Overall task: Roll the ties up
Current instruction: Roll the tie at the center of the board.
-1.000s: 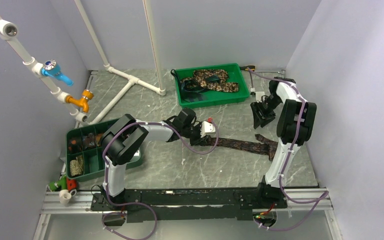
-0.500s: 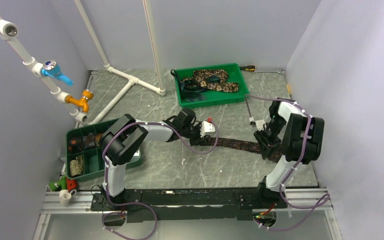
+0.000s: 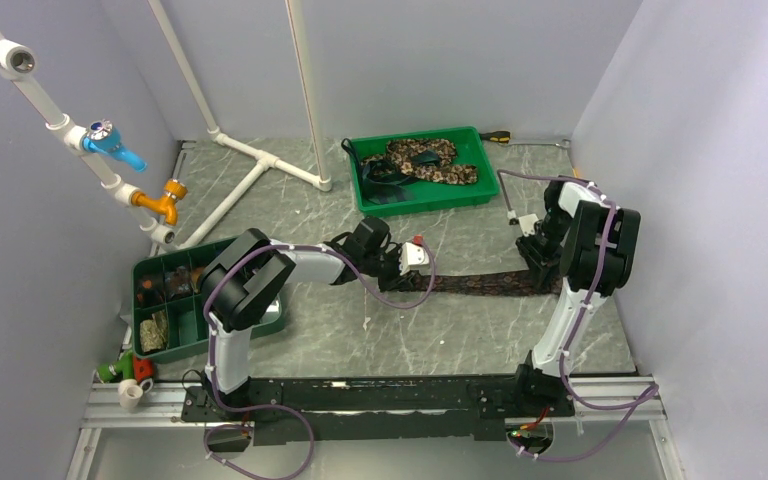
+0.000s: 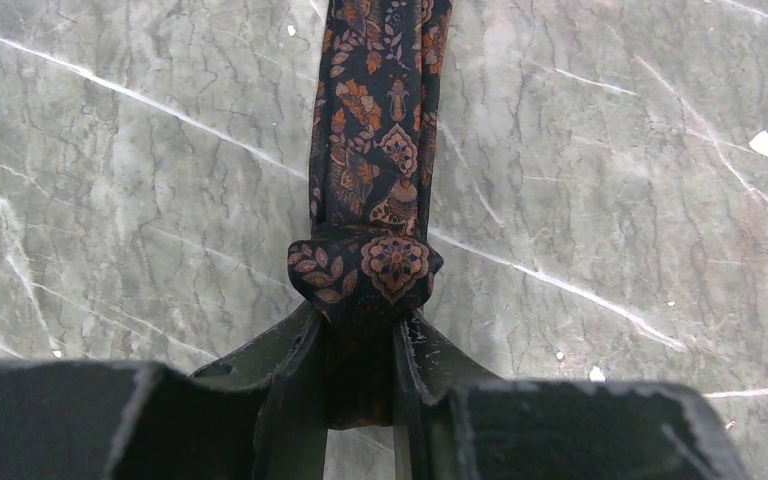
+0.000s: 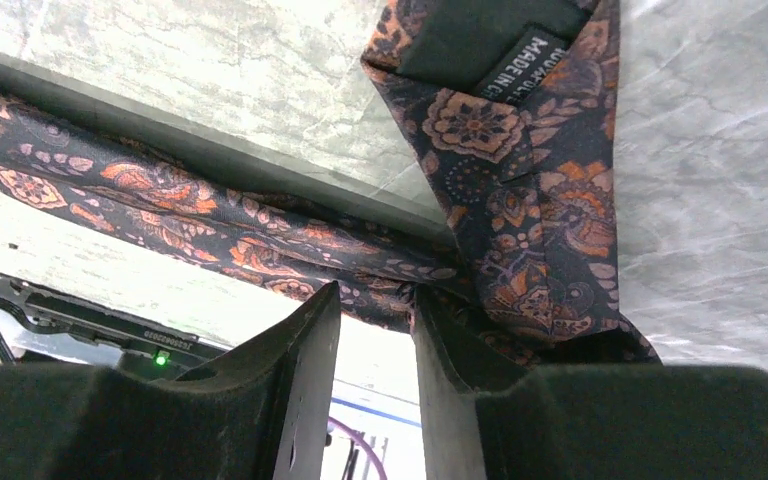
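A dark tie (image 3: pixel 490 283) with an orange floral pattern lies stretched across the marble table between my two grippers. My left gripper (image 3: pixel 422 272) is shut on its narrow end, where a small rolled fold bulges just past the fingertips (image 4: pixel 360 320); the tie (image 4: pixel 380 150) runs straight away from there. My right gripper (image 3: pixel 550 275) is at the wide end. In the right wrist view the tie (image 5: pixel 520 200) lies folded beneath the parted fingertips, with its label showing. A tan-and-brown mottled tie (image 3: pixel 430 160) lies in the back tray.
A green tray (image 3: pixel 420 205) stands at the back centre. A green compartment bin (image 3: pixel 175 300) sits at the left by my left arm. White pipes (image 3: pixel 260 165) cross the back left floor. A screwdriver (image 3: pixel 495 136) lies to the right of the tray's back right corner. The right wall is close to my right arm.
My right gripper came down from the back right onto the tie's wide end, then pulled it right and back, straightening the tie. The left gripper has stayed in place.
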`<state>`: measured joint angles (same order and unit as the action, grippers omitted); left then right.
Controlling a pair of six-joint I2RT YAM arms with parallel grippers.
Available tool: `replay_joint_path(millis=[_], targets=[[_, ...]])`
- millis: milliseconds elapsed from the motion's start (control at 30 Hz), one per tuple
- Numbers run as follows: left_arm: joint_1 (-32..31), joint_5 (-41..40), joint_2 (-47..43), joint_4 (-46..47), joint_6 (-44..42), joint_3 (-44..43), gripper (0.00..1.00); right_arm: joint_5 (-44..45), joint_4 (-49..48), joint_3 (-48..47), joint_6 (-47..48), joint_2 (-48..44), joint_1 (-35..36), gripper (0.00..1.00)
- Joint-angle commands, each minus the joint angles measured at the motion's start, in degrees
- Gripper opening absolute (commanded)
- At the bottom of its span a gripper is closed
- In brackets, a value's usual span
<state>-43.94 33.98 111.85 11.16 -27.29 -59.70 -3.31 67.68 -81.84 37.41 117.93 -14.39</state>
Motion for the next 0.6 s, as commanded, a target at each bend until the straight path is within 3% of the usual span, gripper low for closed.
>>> replay_joint_path(millis=[0, 233, 367, 400, 467, 567], targets=[[0.50, -4.19, 1.81, -9.32, 0.99, 2.73, 0.18, -3.01, -0.62, -0.05, 3.98, -1.10, -0.17, 0.37], [0.52, -3.97, 1.73, -9.78, 0.07, 2.79, 0.18, -23.71, 11.13, -2.75, 5.25, -9.48, 2.26, 0.46], [0.50, -3.88, 1.77, -10.35, -0.51, 2.77, 0.18, -20.10, 5.33, -0.29, 2.97, -11.94, 3.54, 0.50], [0.54, -3.85, 1.69, -10.43, -0.49, 2.83, 0.18, -18.18, 4.46, -0.09, 3.02, -11.67, 3.36, 0.47], [0.52, -3.83, 1.47, -10.54, -0.57, 2.97, 0.18, -16.16, 5.94, -0.42, 4.70, -10.50, 2.79, 0.31], [0.53, -4.02, 1.48, -10.61, -0.66, 3.06, 0.18, -14.39, 6.26, 3.53, 4.99, -11.32, 2.35, 0.25]])
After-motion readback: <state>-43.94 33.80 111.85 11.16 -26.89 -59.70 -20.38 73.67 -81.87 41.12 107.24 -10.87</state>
